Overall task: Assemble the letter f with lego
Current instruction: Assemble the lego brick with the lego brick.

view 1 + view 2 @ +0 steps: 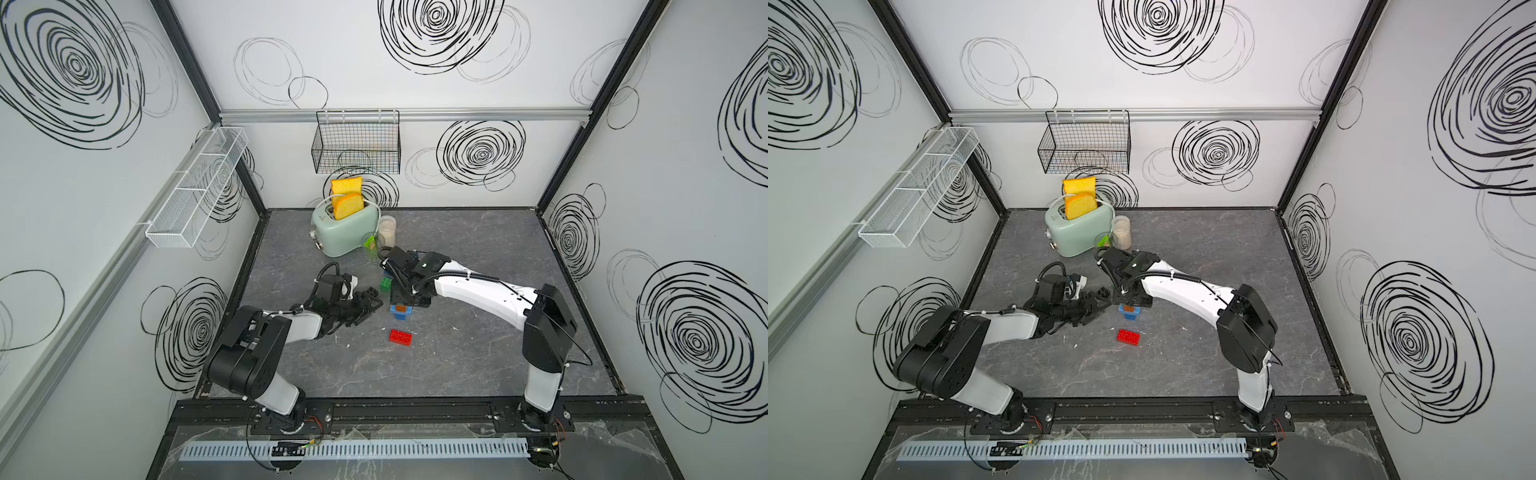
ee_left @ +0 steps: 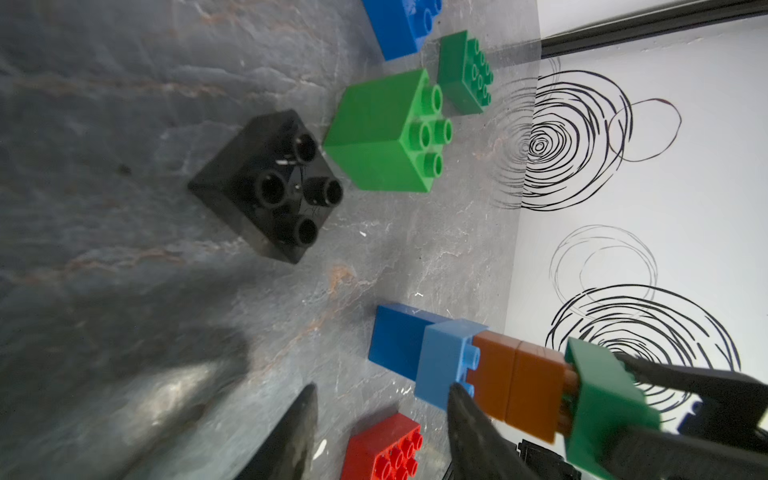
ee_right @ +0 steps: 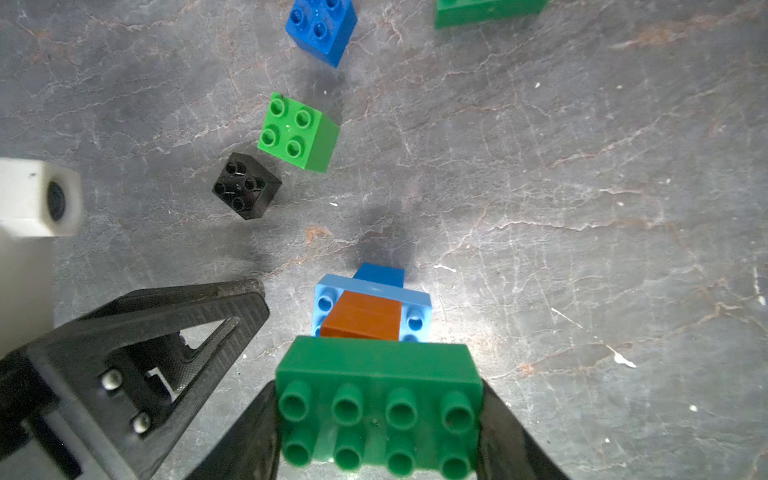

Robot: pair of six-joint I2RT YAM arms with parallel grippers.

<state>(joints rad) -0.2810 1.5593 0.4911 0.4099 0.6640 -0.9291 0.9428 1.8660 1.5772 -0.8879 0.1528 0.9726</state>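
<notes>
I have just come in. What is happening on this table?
The robot is building with lego. Its right claw grips a dark green oblong brick on top of a tower: a blue brick at the base, a light blue brick, then two orange bricks. The green one does not look pressed fully down. The left claw stands open beside the tower, holding nothing. A black brick, a light green brick and a red brick lie loose on the table.
</notes>
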